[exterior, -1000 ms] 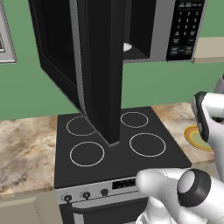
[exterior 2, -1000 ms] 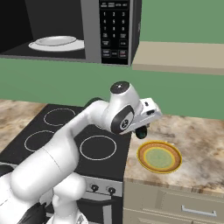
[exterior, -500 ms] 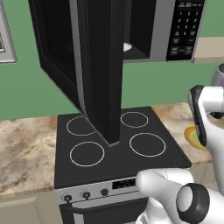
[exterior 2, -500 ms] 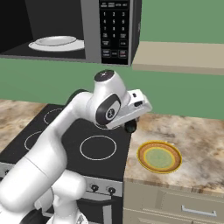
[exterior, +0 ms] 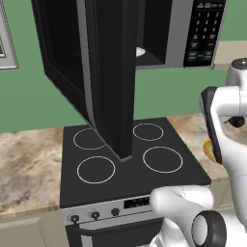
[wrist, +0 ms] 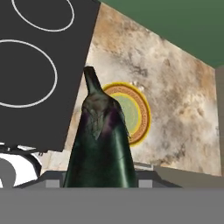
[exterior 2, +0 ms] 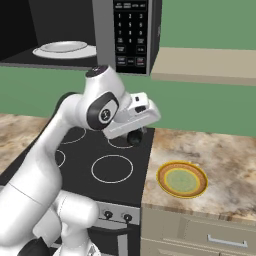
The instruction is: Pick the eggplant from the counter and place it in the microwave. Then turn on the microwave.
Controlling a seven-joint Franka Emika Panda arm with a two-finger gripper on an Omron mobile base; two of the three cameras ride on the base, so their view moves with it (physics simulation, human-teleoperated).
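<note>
Now the gripper (exterior 2: 134,137) is clamped on the eggplant (wrist: 101,144), held in the air above the seam where the black stove (exterior 2: 112,165) meets the counter (exterior 2: 220,160). Below it, on the counter, sits the yellow-rimmed green plate (exterior 2: 182,179). Overhead, the microwave (exterior 2: 127,30) hangs with its door (exterior: 108,77) swung open and a white plate (exterior 2: 65,49) inside.

Dark eggplant (wrist: 101,144) lifted above counter (exterior 2: 220,155); microwave (exterior 2: 131,30) door wide open.
</note>
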